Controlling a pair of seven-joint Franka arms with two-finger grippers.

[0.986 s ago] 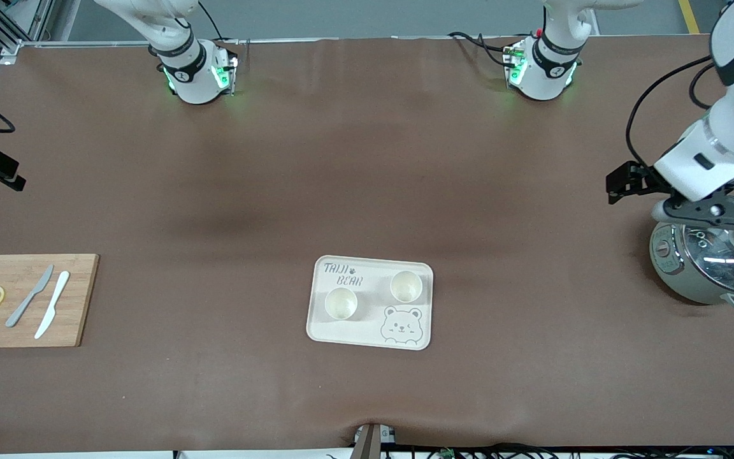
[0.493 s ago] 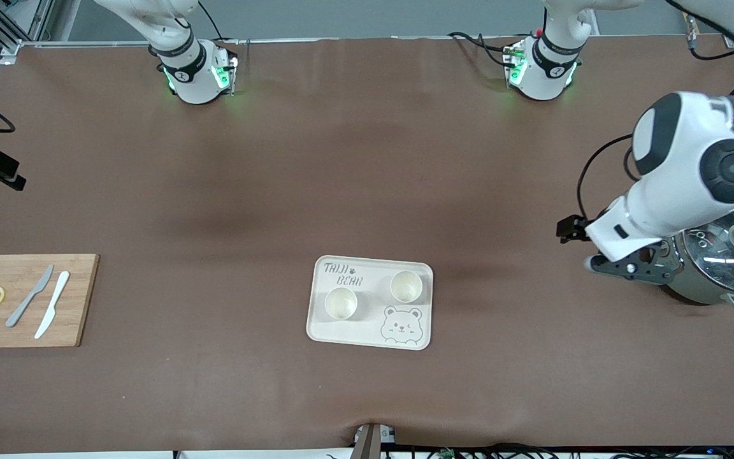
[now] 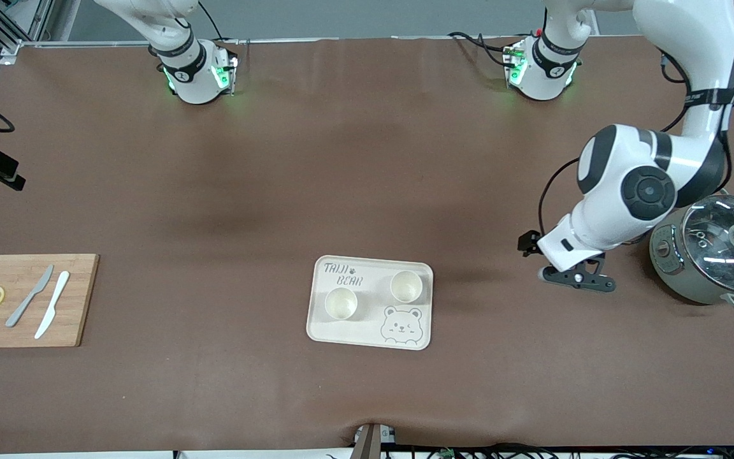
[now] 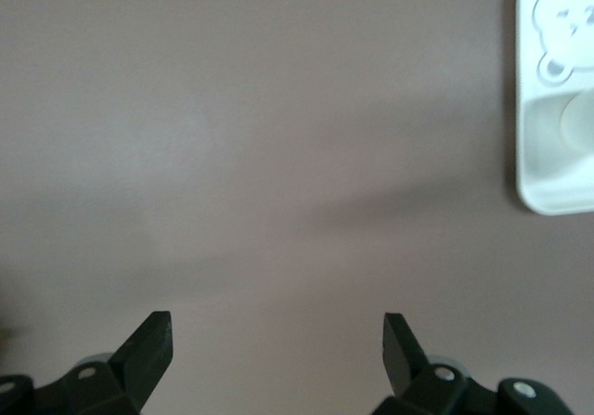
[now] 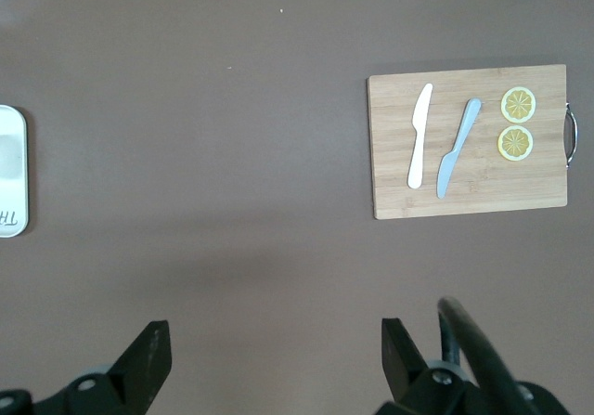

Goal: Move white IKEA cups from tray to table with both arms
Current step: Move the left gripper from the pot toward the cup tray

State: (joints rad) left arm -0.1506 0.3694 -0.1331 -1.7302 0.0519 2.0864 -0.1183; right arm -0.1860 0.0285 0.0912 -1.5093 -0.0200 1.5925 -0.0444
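Observation:
Two white cups stand upright on the bear-printed tray [image 3: 367, 335]: one cup [image 3: 341, 303] toward the right arm's end, the other cup [image 3: 406, 286] toward the left arm's end. My left gripper [image 3: 576, 279] is open and empty, over bare table between the tray and the pot. In the left wrist view my left gripper [image 4: 276, 345] has its jaws wide apart, and the tray's corner [image 4: 548, 188] shows at the edge. My right gripper [image 5: 276, 350] is open and empty, high over bare table, and shows at the left edge of the front view. The right wrist view shows the tray's edge [image 5: 11, 169].
A grey-green pot with a glass lid [image 3: 717, 255] stands at the left arm's end of the table, close to the left arm. A wooden cutting board [image 3: 26, 322] with two knives and two lemon slices lies at the right arm's end. It also shows in the right wrist view [image 5: 469, 188].
My left arm has swung away from above the pot toward the tray, and its gripper now hangs over bare table. The cups and tray have not moved.

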